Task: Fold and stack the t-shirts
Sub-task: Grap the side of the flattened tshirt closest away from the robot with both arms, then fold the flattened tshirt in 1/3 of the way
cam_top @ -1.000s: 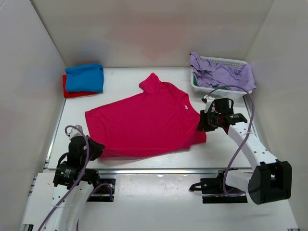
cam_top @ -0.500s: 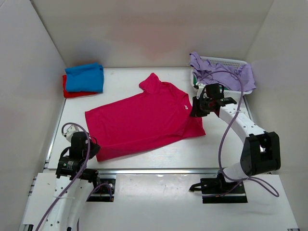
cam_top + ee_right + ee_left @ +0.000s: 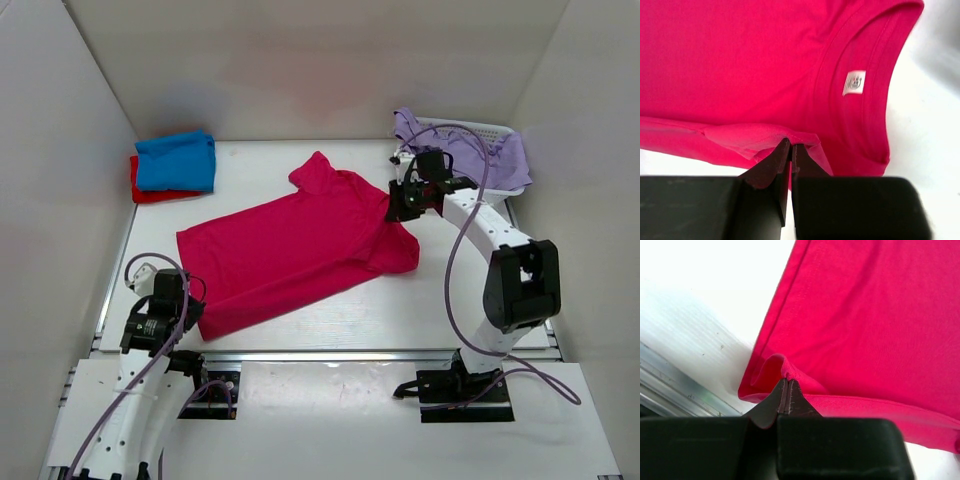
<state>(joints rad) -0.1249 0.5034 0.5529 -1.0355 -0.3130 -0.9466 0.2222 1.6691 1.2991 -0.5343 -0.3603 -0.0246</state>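
Obstacles I log:
- pink shirt [image 3: 290, 250], spread across mid-table
- blue shirt [image 3: 177, 160], stacked on red shirt [image 3: 150, 194] in the far-left corner
- basket [image 3: 470, 127] far right, draped with lilac cloth [image 3: 465, 155]; my right arm [image 3: 480, 225] is just beside it

Room I can pass through:
- bare table [image 3: 250, 160] along the far edge, between stack and basket
- bare patch near-right, between pink shirt and right arm
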